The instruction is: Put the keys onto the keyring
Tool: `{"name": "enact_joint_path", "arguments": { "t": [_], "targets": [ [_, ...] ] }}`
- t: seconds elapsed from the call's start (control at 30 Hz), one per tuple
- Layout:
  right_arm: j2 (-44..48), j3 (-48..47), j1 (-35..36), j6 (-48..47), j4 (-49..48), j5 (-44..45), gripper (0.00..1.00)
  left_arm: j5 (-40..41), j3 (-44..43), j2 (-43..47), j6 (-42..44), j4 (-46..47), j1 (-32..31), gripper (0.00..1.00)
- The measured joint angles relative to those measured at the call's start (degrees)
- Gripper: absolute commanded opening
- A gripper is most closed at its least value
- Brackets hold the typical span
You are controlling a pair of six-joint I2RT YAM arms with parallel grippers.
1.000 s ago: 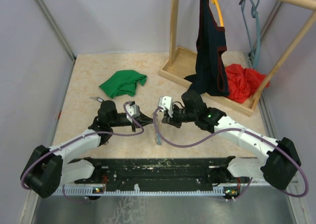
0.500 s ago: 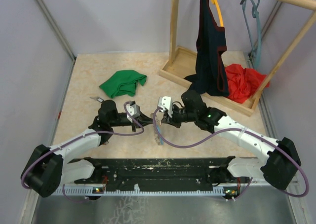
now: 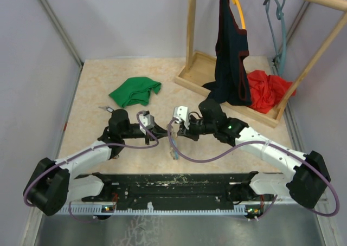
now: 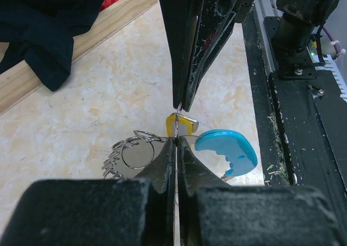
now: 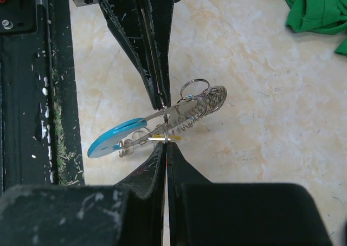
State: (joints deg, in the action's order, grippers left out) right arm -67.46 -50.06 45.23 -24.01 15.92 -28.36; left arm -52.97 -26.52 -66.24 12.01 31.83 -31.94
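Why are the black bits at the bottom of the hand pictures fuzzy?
Left wrist view: the left gripper sits too near the lens, so its body blurs; the yellow key is sharp. Right wrist view: the right gripper blurs too. Top view: sharp.

Arms are twins: left arm (image 3: 81,155) and right arm (image 3: 272,151) both have white link shells and black joint housings. Bulky rounded black motor (image 3: 46,187) at the end farthest from each tool. Purple cable (image 3: 147,144) runs in loose loops along each arm. Small white camera block (image 3: 143,118) just behind each tool. Green LED (image 3: 230,128) lit on the right arm's black housing, a bit behind its tool. Left gripper (image 4: 176,141) and right gripper (image 5: 164,147): flat black blades tapering to thin tips, scuffed, white flecks all over. Silver screw heads (image 4: 297,71) on the right arm's black base housing.
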Motion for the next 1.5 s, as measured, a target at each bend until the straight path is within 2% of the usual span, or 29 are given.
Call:
{"name": "enact_joint_path", "arguments": {
  "t": [1.03,1.27,1.5],
  "targets": [
    [-3.52,-6.01,0.04,-2.38,7.5,-3.93,0.0,-3.28,-1.2,-1.49,1.33,-2.8,-0.22,0.0],
    [-3.61,-6.01,0.04,-0.13,9.11,0.37,0.0,0.24,-1.46,-0.11,1.81,-4.02,-0.22,0.0],
    [-3.43,-6.54,0.04,9.01,14.08,12.2,0.0,3.39,-0.52,1.86,1.84,-3.98,-0.24,0.0]
  ]
}}
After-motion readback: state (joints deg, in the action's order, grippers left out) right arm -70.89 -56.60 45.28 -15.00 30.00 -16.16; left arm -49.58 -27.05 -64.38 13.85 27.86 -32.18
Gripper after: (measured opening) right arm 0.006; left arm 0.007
